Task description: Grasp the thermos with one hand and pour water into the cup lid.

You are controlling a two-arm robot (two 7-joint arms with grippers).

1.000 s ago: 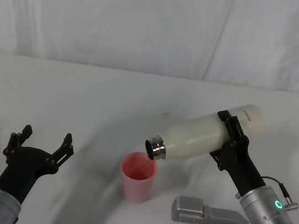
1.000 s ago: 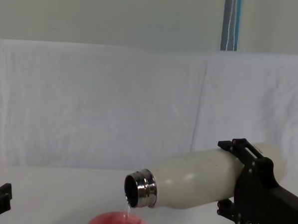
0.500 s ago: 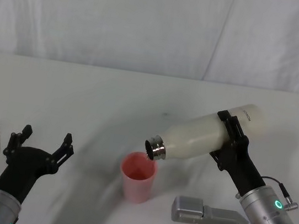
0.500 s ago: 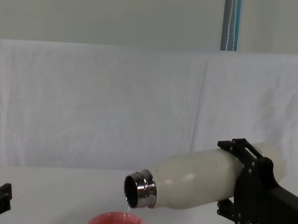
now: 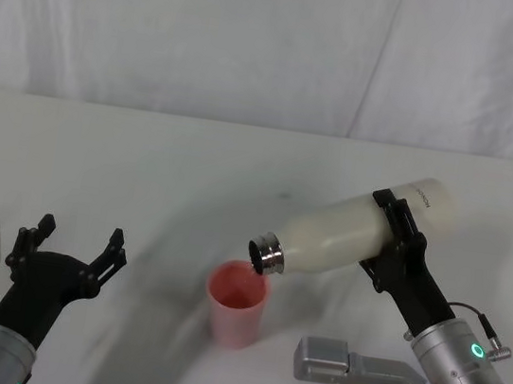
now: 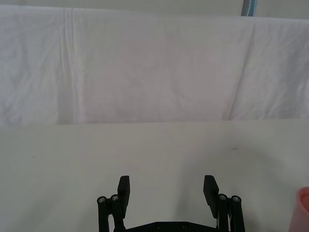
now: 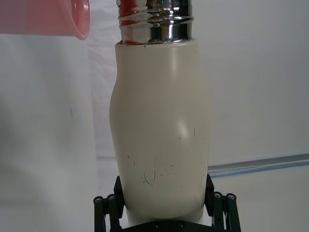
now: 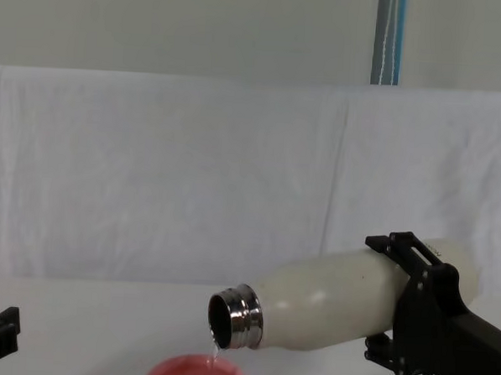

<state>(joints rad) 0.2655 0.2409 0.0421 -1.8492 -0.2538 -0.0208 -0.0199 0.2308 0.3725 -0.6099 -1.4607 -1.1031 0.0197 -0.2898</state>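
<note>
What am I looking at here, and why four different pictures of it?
This is a two-armed robot, photographed by four cameras at once: one on its head looking down, one on its chest looking across the white table, and one on each wrist. The right gripper is shut around a tall cream-white bottle with a shiny steel neck, the thermos, tipped so a thin trickle of water falls from its mouth into a small pink cup lid standing on the table. The left gripper rests open at the near left, holding nothing.
</note>
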